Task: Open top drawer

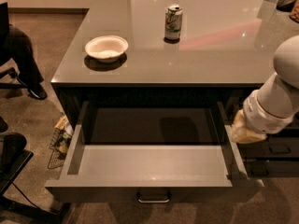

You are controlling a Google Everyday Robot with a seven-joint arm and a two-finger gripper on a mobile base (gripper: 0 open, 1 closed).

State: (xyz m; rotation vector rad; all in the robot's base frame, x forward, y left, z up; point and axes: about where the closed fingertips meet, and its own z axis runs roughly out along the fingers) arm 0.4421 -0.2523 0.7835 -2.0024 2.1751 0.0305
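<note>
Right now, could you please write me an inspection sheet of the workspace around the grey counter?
Surface: glossy grey countertop, showing reflections.
Job's things: wide dark grey top drawer pulled far out, nothing seen inside; small metal pull handle centred on its front.
Clutter: white round bowl and upright drink can on the countertop, apart from each other.
Gripper: the gripper is beside the drawer's right wall, below the countertop edge, away from the handle.
Cables: a thin dark cable at the lower left.
Surroundings: wire basket on the carpet at left; a person's dark leg and shoe; narrower grey drawers at right.
</note>
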